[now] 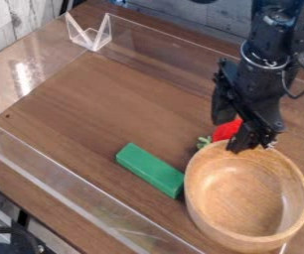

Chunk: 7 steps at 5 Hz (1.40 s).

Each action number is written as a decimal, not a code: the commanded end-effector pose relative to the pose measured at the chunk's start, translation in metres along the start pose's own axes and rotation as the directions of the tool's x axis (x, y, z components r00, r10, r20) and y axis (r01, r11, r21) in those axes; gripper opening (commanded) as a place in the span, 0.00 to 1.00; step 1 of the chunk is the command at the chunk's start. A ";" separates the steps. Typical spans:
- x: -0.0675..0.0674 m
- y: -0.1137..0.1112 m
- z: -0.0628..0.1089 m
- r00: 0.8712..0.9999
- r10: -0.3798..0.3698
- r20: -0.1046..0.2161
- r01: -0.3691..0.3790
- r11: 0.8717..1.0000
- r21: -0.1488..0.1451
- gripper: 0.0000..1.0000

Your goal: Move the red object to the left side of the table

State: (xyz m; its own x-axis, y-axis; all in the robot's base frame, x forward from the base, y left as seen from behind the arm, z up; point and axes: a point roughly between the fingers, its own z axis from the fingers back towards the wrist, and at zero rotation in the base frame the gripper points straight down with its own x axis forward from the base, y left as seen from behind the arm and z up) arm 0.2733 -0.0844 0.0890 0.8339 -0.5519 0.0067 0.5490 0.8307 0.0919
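Your black jaws (247,129) are at the red toy fruit (227,130), coming down from the arm (277,62) on the right side of the view. The fruit shows between the dark fingers, partly covered by them; you cannot tell from this angle whether they are gripping it or merely standing around it, nor how far apart they are.

The fruit sits on the right part of the wood-grain bench (81,104) as you see it, just beyond the far rim of the round wooden bowl (247,198). Its light green leafy tip (204,142) points toward the left of the view, near that rim. Whether the fruit touches the bowl is hidden from you.

The bowl stands at your lower right in the view, its inside facing up to you, with nothing visible in it. The green rectangular block (151,171) lies flat on the bench just left of the bowl, slanting from upper left to lower right, its lower end close to the bowl's side.

Low clear acrylic walls (62,189) border the bench, and a small clear bracket (89,34) stands near the far left corner.
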 end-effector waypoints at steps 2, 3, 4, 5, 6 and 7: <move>-0.012 0.031 0.045 0.993 0.078 0.086 -0.083 0.995 0.063 0.00; -0.025 0.064 0.053 0.966 0.244 0.089 -0.252 0.964 0.085 0.00; -0.013 0.059 0.051 0.945 0.314 0.096 -0.321 0.944 0.074 0.00; -0.011 0.055 0.043 0.940 0.326 0.096 -0.331 0.943 0.037 0.00; -0.008 0.048 0.035 0.945 0.312 0.095 -0.313 0.950 0.003 0.00; -0.002 0.040 0.025 0.946 0.310 0.095 -0.309 0.951 -0.032 1.00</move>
State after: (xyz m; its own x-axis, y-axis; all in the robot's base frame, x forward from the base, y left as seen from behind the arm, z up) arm 0.2882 -0.0503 0.1067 0.9625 -0.2556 0.0910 0.2521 0.9665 0.0489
